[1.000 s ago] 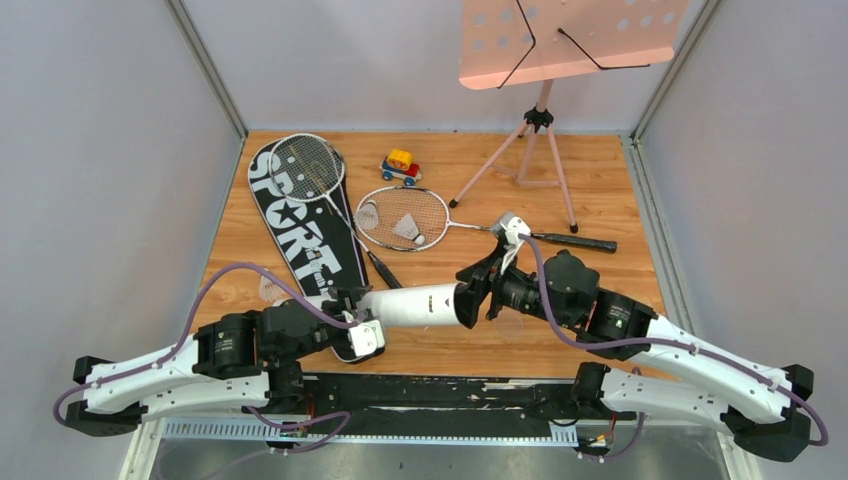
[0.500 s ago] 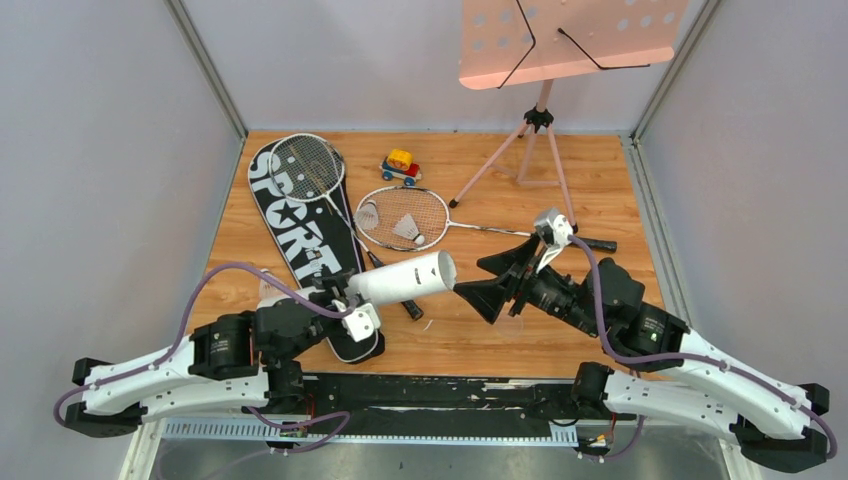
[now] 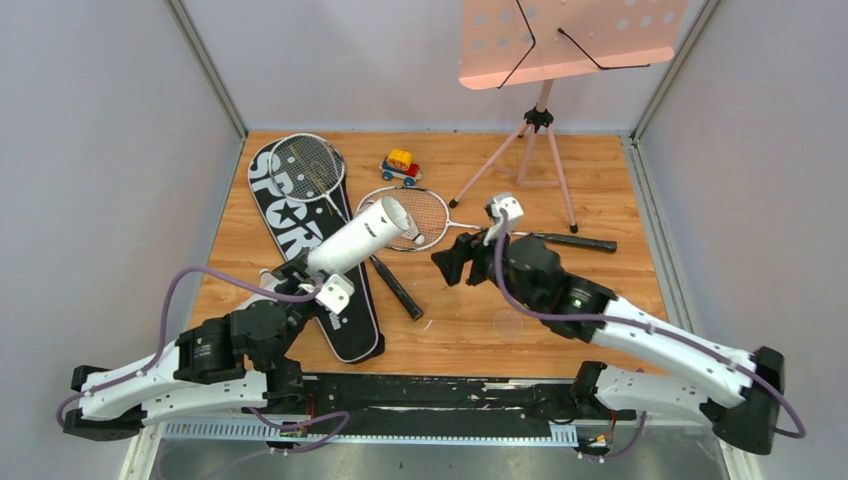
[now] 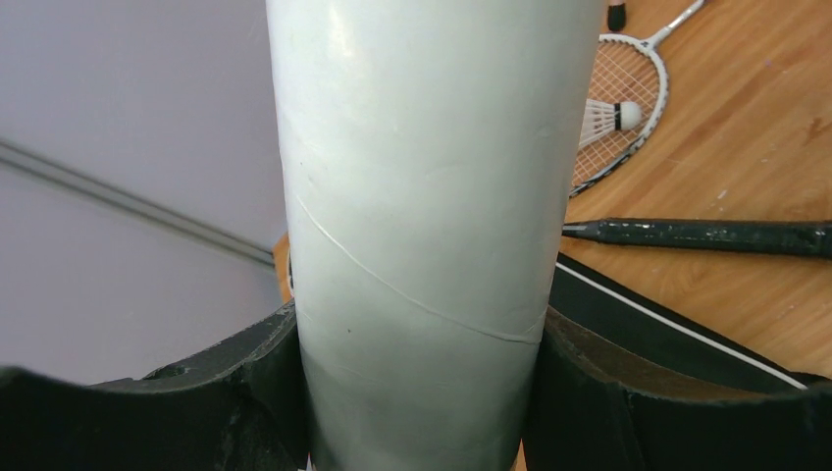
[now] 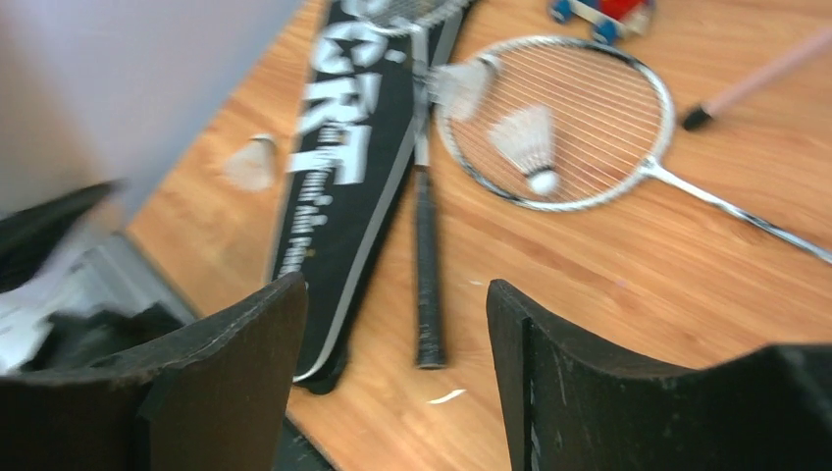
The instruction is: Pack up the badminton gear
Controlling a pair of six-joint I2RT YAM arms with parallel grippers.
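My left gripper (image 3: pixel 318 272) is shut on the white tube (image 3: pixel 352 243), which tilts up with its open mouth toward the far side. In the left wrist view the tube (image 4: pixel 432 196) fills the gap between both jaws. My right gripper (image 3: pixel 450 265) hangs open and empty over the floor, right of the tube. Its wrist view shows the black SPORT bag (image 5: pixel 334 147), one racket's handle (image 5: pixel 427 265) and the other racket's head (image 5: pixel 589 147). One shuttlecock (image 5: pixel 528 142) lies on that head, another (image 5: pixel 461 83) at its rim, and a third (image 5: pixel 252 162) left of the bag.
The pink music stand (image 3: pixel 540 120) stands at the back right, its tripod legs reaching toward the second racket's handle (image 3: pixel 575 242). A small toy car (image 3: pixel 400 165) sits behind the second racket's head. Grey walls close in the wooden floor (image 3: pixel 600 200) on three sides.
The right gripper let go of the tube's end, pulled back, then swung left and farther in. The left gripper turned the tube from lying across to pointing up and away.
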